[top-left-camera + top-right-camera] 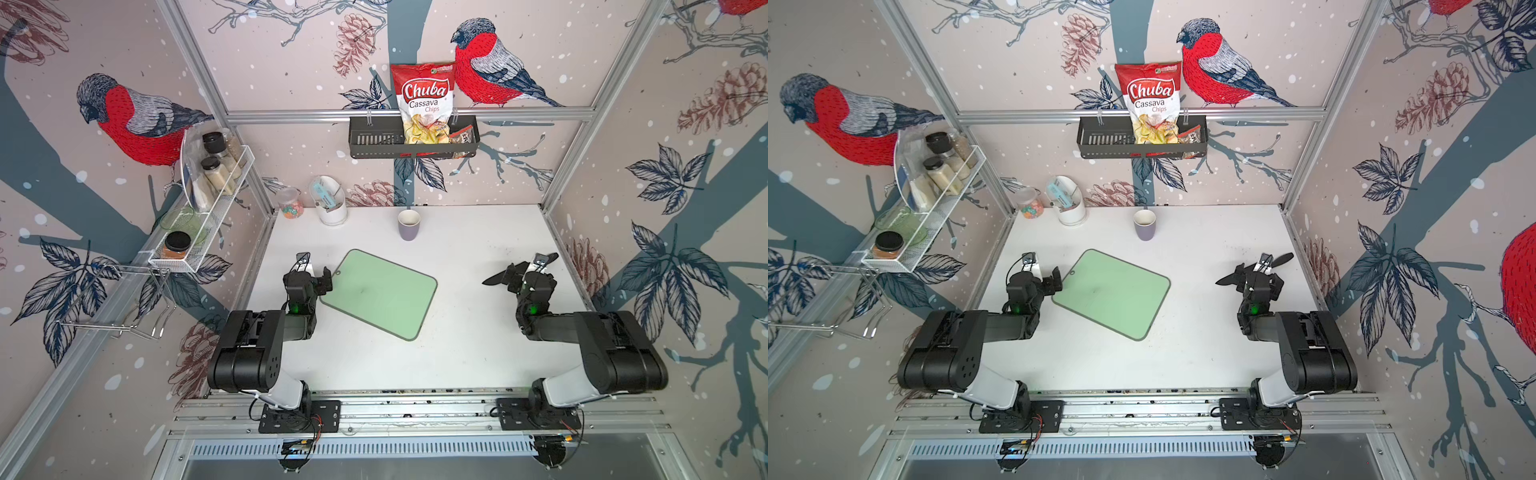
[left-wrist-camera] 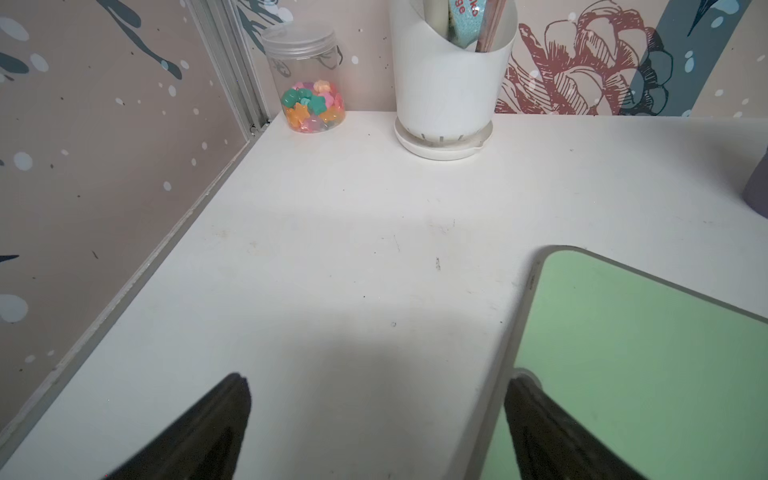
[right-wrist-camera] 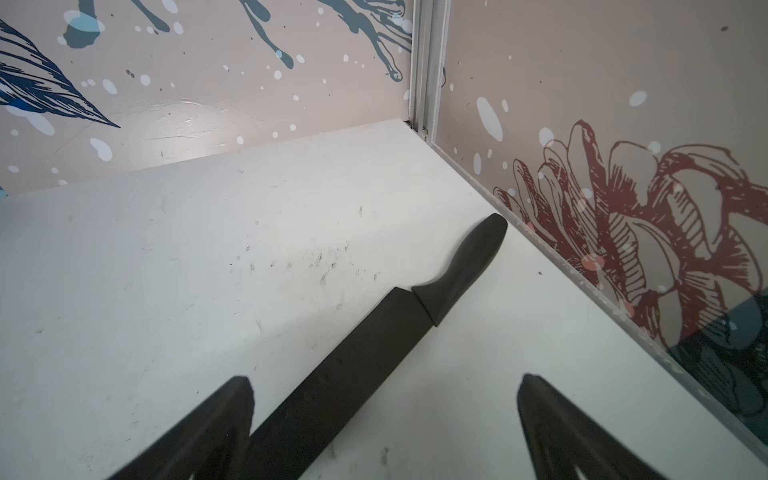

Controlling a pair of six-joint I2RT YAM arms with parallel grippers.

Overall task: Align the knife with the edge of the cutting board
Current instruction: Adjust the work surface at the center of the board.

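Observation:
The pale-green cutting board lies skewed in the middle of the white table, and one corner of it shows in the left wrist view. The all-black knife lies flat and diagonal near the right wall, apart from the board. Its blade tip points toward the board. My right gripper is open above the blade, which runs past one finger ungripped. My left gripper is open and empty, with one finger over the board's left edge.
A purple cup stands behind the board. A white utensil holder and a clear jar of coloured candy stand at the back left. The right wall runs close beside the knife handle.

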